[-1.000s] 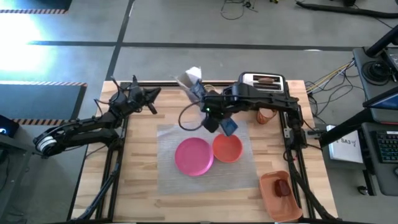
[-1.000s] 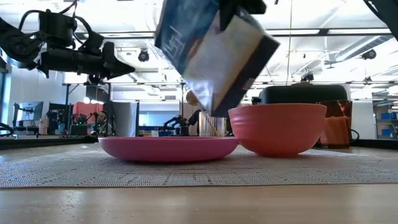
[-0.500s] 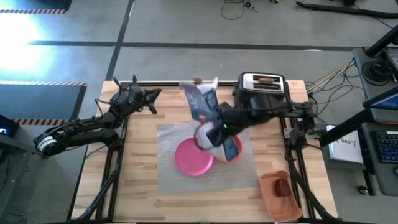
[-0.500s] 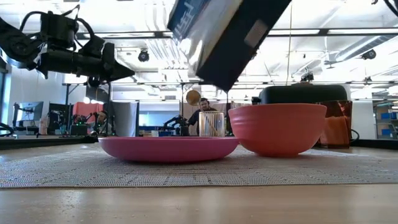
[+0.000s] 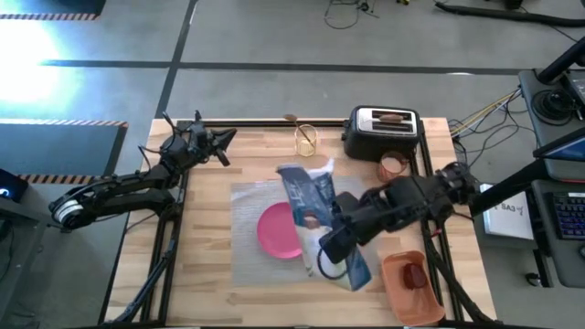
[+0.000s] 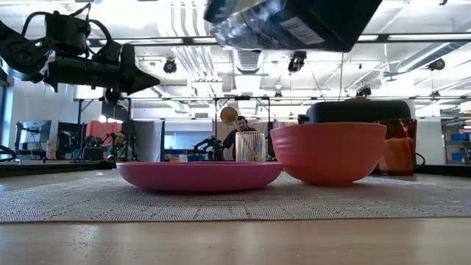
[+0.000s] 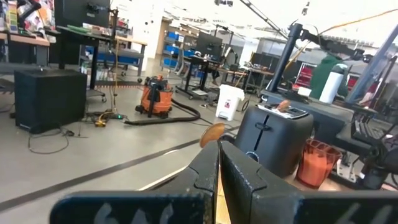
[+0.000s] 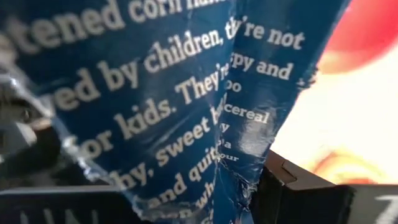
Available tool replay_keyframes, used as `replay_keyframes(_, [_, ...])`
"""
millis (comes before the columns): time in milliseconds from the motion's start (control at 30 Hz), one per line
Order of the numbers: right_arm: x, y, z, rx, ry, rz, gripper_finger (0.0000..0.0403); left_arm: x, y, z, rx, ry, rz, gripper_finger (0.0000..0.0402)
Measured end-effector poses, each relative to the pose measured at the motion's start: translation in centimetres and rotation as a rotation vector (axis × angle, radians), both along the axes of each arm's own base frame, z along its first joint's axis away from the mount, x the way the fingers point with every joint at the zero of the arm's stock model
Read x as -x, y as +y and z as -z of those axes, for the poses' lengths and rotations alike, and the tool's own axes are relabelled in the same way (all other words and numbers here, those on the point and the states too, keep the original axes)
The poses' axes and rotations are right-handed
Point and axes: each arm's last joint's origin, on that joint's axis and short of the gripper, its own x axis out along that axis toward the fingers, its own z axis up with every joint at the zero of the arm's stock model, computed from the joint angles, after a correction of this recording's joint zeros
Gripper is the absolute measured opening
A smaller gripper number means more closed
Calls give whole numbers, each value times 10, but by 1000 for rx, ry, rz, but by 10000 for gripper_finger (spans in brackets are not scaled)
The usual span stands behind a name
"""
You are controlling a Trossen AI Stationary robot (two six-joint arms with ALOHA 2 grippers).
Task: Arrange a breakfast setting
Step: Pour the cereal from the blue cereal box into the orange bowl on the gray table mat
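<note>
My right gripper [image 5: 325,230] is shut on a blue cereal bag [image 5: 322,212], held high over the grey placemat [image 5: 249,260]. On the mat sit the round pink plate [image 6: 199,175] and, beside it, the orange bowl [image 6: 329,151], which the arm and bag hide in the high view. My left gripper [image 5: 222,148] is shut, empty and level near the table's far left corner. The toast [image 5: 391,116] sticks out of the toaster [image 5: 384,135]. The small orange cup [image 5: 394,167] stands in front of it. The red apple [image 5: 414,274] lies in the orange tray. My right gripper pinches the bag's creased blue side [image 8: 205,155] between its two fingers; one dark finger [image 8: 298,186] shows beside the foil. The fingers slant down from the table's right. The bag [image 6: 294,20] hangs clear above the plate and bowl, lying nearly flat.
A wire holder [image 5: 306,139] with a thin wooden utensil stands at the far edge, left of the toaster. The orange tray [image 5: 402,294] sits at the near right corner. Bare wood lies left of the placemat and along the near edge.
My right gripper has swung from over the far side of the mat toward the table's near edge and slightly up, rolling as it went. The bag went with it, turning from a steep tilt to lying nearly flat, and now covers the bowl from above.
</note>
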Motion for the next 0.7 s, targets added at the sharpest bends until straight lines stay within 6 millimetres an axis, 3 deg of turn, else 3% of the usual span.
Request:
replay_keyframes(167, [9, 23, 4, -56, 45, 92, 111, 0, 0, 0, 24, -18, 3, 0])
replay_keyframes(333, [21, 45, 4, -195, 140, 42, 110, 0, 0, 0, 79, -57, 10, 0])
replay_keyframes(700, [24, 49, 4, -313, 235, 38, 109, -3, 5, 11, 156, -39, -55, 0])
